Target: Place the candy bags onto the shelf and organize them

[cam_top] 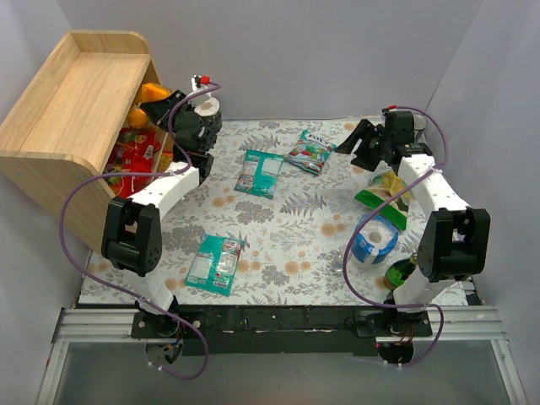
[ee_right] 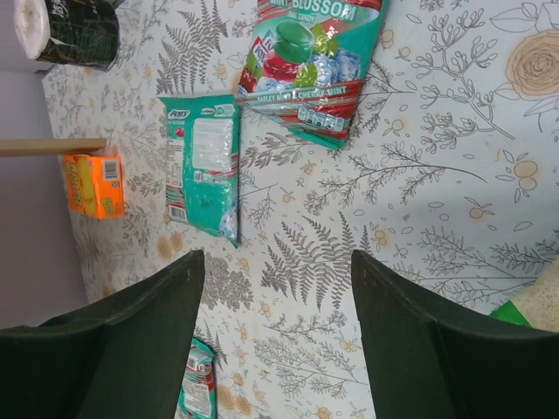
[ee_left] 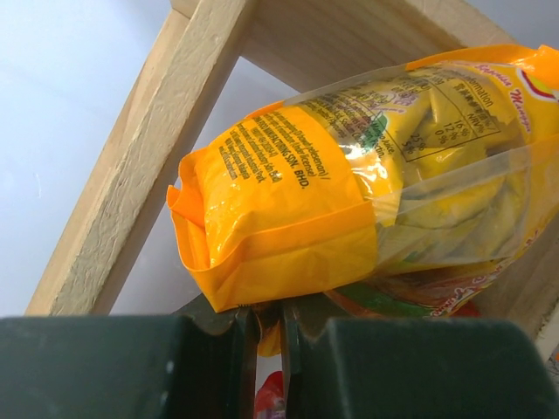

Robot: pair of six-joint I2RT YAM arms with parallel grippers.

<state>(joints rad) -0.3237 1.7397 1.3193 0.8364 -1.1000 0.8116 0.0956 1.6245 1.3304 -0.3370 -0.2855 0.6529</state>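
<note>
fern-print cloth (cam_top: 278, 228) is covering the table, with pale walls closing it in on three sides. shelf (cam_top: 76, 110) is sitting far left, its open side facing the cloth, and red bags (cam_top: 135, 156) are lying inside its lower tier. left gripper (ee_left: 266, 325) is reaching into the upper part of the shelf and clamping the bottom seam of the orange-yellow bag (ee_left: 288, 201). its fingers are nearly touching, with the seam pinched between them, and the bag is hanging just beside the sloping wooden side panel. right gripper (ee_right: 275, 262) is hovering over the far right of the cloth, jaws spread wide, gripping nothing. lying loose on the cloth are the mint blossom bag (cam_top: 310, 152) at far centre, the teal bag (cam_top: 260, 172) just left of it, and the near teal bag (cam_top: 216, 263) well apart from both, close to the left arm's base. green-and-white snack bag (cam_top: 384, 202), blue-and-white roll (cam_top: 374, 239) and green bottle (cam_top: 401, 272) are sitting along the right edge beside the right arm.
</note>
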